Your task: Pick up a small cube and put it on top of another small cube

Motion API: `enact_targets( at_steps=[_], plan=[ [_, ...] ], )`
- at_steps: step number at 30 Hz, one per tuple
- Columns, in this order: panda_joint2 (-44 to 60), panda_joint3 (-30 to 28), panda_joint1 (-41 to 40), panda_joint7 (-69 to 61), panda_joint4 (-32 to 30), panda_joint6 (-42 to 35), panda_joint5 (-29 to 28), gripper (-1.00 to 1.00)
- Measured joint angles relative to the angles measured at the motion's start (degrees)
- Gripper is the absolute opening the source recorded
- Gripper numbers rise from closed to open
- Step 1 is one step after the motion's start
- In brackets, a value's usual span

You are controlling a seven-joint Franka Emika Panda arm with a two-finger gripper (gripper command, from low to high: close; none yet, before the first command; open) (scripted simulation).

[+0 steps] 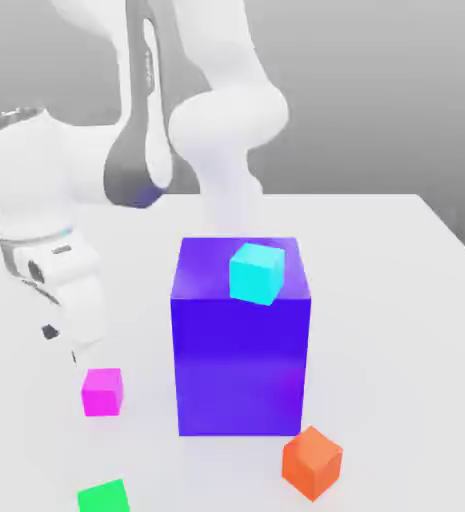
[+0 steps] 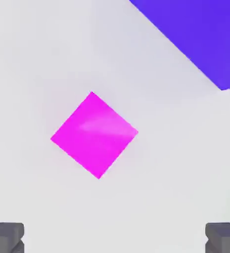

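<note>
Hand [image 2: 115,237] is spread wide and empty, its two dark fingertips [image 2: 7,236] far apart at the edge of the hand view, poised above the table [image 2: 37,59] and not touching anything. The small magenta cube [image 2: 94,134] lies between the finger lines but ahead of them, rotated so its corners, not its flat faces, point toward the fingers. In the exterior view the same cube [image 1: 102,391] rests on the table just below the arm's wrist, near the big blue-purple block [image 1: 241,340] but apart from it. A cyan cube [image 1: 256,273] sits on top of the block; an orange cube [image 1: 312,462] and a green cube [image 1: 103,497] rest on the table farther off. The magenta cube looks rigid, light, smooth-faced; likely slippery on a corner pinch. Best grip, by my read: turn the wrist until the fingers are square to two opposite flat sides, center over it, then close at mid-height. Grabbing on the diagonal risks it twisting or squirting out.
</note>
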Motion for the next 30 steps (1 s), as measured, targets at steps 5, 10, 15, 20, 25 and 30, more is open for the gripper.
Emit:
enact_targets(
  at_steps=[5, 10, 15, 20, 25, 30],
  plan=[
    [-0.2, -5.7, 4.4, -9.9, -1.4, 0.9, -8.2, 0.00],
    [-0.7, -9.8, 7.7, -19.3, -2.6, 1.2, -16.8, 0.00],
    [-2.9, -18.0, 16.6, -18.5, -1.4, 2.6, -23.2, 0.00],
    [-7.2, -28.9, 25.8, -11.5, 1.0, 3.5, -32.8, 0.00],
    [-12.5, -39.1, 33.8, -2.8, 3.7, 3.6, -44.5, 0.00],
    [-13.3, -40.4, 34.7, -1.5, 4.1, 3.5, -46.3, -1.00]
  ],
)
